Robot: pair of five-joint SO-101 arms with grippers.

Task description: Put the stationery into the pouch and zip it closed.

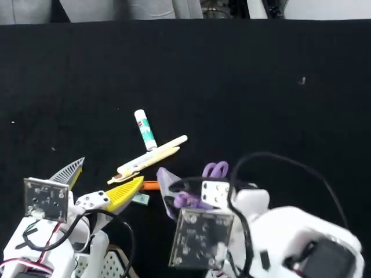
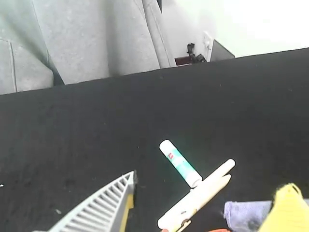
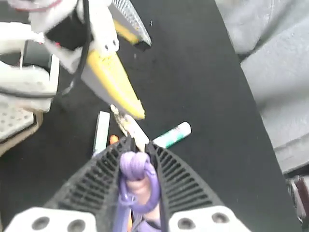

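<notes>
A purple pouch (image 1: 167, 183) hangs above the front of the black table, and my right gripper (image 1: 182, 194) is shut on its purple loop (image 3: 138, 180). Just beyond the pouch lie two cream pens (image 1: 152, 156) side by side, a white-and-green glue stick (image 1: 145, 129), an orange item (image 1: 151, 186) partly under the pouch, and a small teal-and-white eraser (image 1: 139, 200). My left gripper (image 1: 110, 172) stands open to the left of the pouch, its yellow finger (image 1: 124, 194) close to the pens. In the left wrist view the glue stick (image 2: 179, 163), pens (image 2: 197, 196) and pouch (image 2: 245, 215) lie between its fingers.
The black table (image 1: 243, 92) stretches wide behind the stationery. Grey fabric (image 2: 87, 38) hangs past the far edge. Both arm bases and their cables (image 1: 272, 162) crowd the front edge.
</notes>
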